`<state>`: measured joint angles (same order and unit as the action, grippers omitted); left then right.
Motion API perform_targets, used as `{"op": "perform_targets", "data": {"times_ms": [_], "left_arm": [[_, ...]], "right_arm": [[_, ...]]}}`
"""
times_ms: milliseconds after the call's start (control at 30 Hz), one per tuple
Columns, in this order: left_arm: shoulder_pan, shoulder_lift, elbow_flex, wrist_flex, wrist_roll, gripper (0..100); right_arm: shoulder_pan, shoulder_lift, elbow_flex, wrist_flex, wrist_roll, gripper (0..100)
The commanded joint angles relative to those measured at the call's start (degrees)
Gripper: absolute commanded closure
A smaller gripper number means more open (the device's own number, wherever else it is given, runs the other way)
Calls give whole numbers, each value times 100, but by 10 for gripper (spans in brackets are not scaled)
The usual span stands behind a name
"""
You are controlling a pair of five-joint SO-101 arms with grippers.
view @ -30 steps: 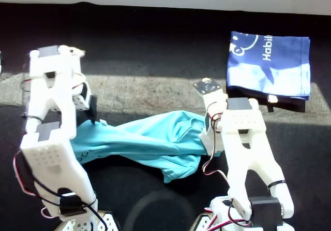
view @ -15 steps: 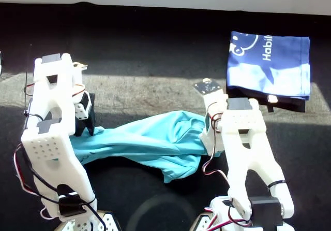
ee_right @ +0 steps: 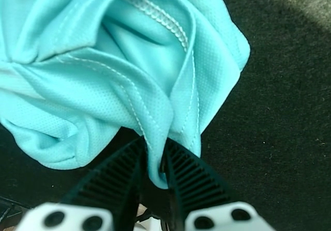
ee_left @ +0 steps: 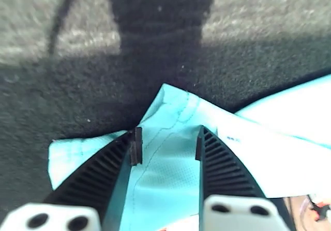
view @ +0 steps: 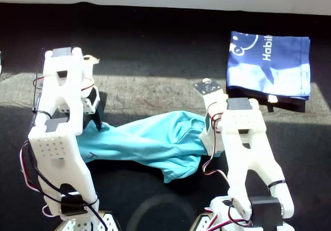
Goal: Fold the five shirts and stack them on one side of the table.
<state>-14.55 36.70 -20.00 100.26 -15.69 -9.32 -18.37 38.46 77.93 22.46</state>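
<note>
Two tools engage one turquoise shirt (view: 150, 140), which lies stretched across the dark surface (view: 155, 44) between them.

Left tool (ee_left: 166, 144): the jaws stand moderately apart. The left wrist view gives the detail: a flat corner of the shirt lies beneath and between the fingers, with a stitched seam running into the gap. The fabric is not pinched.

Right tool (ee_right: 154, 154): the jaws are narrow and clamped on a bunched fold of the shirt. The right wrist view shows the stitched hem gathered just beyond the fingertips.

The high view gives the overall layout. A folded blue shirt (view: 269, 62) lies well beyond the right tool, on its outer side, apart from the turquoise shirt. It rests on a dark item (view: 289, 104) whose nature cannot be determined.
</note>
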Motion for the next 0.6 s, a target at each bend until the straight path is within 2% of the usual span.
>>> {"op": "perform_targets", "data": {"times_ms": [0, 333, 400, 500, 567], "left_arm": [[145, 163, -356, 62, -387, 815], [48, 1587, -1613, 18, -589, 818], [57, 1648, -1798, 26, -589, 860], [57, 1622, -2009, 70, -536, 1000], [40, 1490, -2079, 97, -536, 986]], "right_arm": [[40, -215, -22, -40, 62, 991], [57, -215, -13, -31, 62, 991], [57, -215, -4, -31, 62, 991], [57, -207, -13, -40, 62, 991], [57, -198, 4, -251, 26, 991]]}}
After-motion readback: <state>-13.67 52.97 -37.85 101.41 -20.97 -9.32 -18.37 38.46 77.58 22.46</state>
